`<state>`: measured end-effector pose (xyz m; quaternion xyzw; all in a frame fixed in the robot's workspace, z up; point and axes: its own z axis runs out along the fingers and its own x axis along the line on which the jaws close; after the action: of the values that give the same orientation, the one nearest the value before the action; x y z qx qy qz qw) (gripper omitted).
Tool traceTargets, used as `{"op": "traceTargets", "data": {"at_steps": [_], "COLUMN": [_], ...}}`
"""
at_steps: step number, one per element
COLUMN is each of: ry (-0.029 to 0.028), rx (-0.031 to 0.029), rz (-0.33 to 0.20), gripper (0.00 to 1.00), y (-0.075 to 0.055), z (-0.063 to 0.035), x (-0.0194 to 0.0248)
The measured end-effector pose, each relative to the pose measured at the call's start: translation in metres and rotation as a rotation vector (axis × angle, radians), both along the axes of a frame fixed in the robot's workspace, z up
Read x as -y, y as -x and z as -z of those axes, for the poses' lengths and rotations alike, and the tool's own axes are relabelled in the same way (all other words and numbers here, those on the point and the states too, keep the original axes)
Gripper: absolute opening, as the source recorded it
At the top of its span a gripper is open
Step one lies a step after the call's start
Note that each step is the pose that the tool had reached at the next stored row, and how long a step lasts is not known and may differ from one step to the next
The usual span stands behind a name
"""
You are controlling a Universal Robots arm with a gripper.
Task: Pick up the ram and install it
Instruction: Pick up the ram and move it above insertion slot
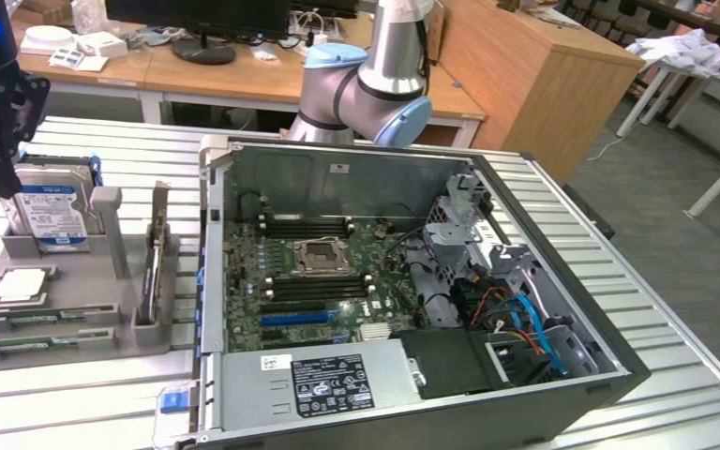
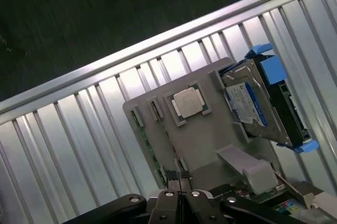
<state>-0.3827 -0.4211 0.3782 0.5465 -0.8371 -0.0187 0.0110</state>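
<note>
Ram (image 2: 151, 153): a thin green circuit-board stick lying in a slot of the grey plastic parts tray (image 2: 210, 140), just beside the black claw (image 2: 179, 181). The wrist view shows the claw's fingertips pressed together, holding nothing. The exterior view adds the open grey computer case (image 1: 423, 281), well apart from the claw.

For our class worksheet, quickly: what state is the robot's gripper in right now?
Gripper: fingers closed, nothing visibly held, hanging over the grey tray.
</note>
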Motion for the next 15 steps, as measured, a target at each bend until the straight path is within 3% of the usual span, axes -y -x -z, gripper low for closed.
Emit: {"op": "traceTargets", "data": {"at_steps": [15], "ry": [0.0], "rx": [0.0], "rz": [-0.251], "gripper": [0.11], "y": [0.0], "z": [0.0001], "x": [0.0]}}
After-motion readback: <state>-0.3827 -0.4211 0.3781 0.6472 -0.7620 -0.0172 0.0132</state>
